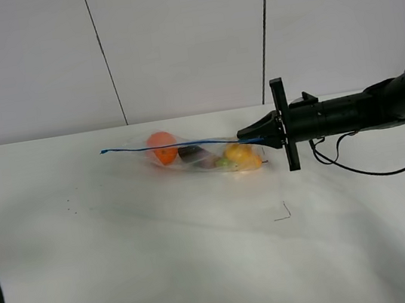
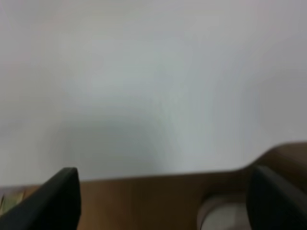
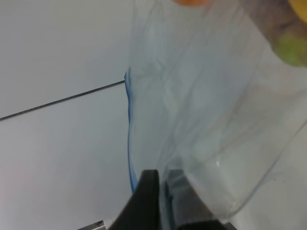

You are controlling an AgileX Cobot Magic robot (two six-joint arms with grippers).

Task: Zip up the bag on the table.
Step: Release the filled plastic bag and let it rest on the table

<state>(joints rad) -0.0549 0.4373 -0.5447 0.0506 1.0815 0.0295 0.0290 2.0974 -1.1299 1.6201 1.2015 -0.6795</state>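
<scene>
Currently I'm pinching the right tool [image 1: 244, 136] shut on the blue strip [image 1: 149, 149] at the right end of the bag [image 1: 188, 160], lying on the counter [image 1: 125, 247]. Left tool [image 2: 165, 194] is moving wide open, empty, at the counter edge. I'm worrying a pull would drag the unanchored bag rather than sealing it. Bag is holding orange, purple, yellow produce [image 1: 162, 148].
</scene>
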